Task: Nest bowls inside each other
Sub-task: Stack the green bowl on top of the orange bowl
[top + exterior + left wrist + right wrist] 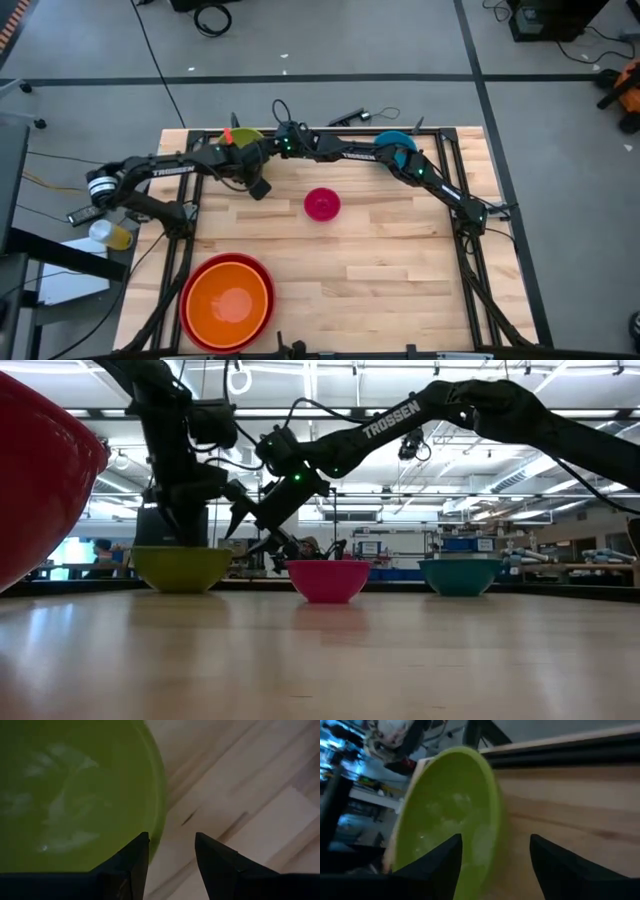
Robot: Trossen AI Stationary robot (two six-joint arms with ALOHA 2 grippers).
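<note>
The lime green bowl (243, 137) stands upright on its base at the table's far left, also seen as (182, 568). My left gripper (171, 840) hangs open over its rim (159, 810), one finger above the inside and one above the table. My right gripper (495, 840), reaching across from the right, is open too and just short of the same bowl's rim (496, 805). I see neither gripper touching the bowl. The small magenta bowl (322, 204) sits mid-table. The orange bowl (230, 300) rests inside the red bowl (192, 285) at the near left.
A teal-blue bowl (393, 140) stands at the far right under my right arm, also seen as (460, 575). A black frame rail (560, 752) runs along the table's far edge just behind the green bowl. Bare wood lies between the magenta bowl and the near edge.
</note>
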